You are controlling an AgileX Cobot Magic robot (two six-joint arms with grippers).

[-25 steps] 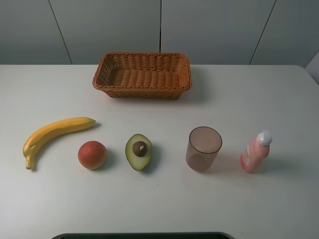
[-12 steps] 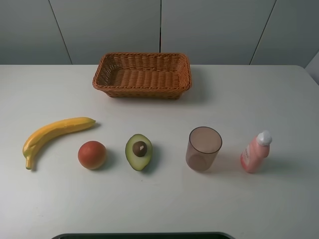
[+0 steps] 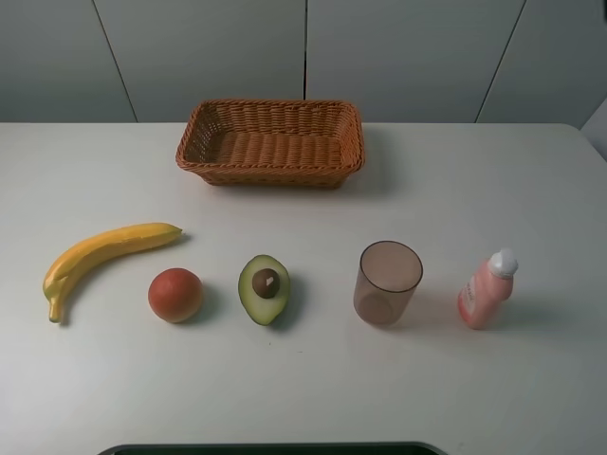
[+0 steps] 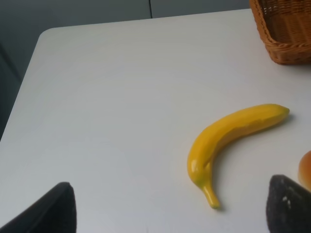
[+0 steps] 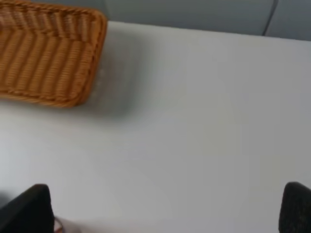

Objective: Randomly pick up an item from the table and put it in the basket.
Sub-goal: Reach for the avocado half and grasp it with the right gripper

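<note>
Flagging avocado half [image 3: 265, 288] cut-face up on table [image 3: 474, 190], 6 o'clock of basket [image 3: 270, 176], orange-red fruit [image 3: 175, 295] near at its 9 o'clock; L gripper [image 4: 167, 212] & R gripper [image 5: 163, 212] spread wide, empty; risk: domed skin slipping from pinch, or clipping fruit on approach.
</note>
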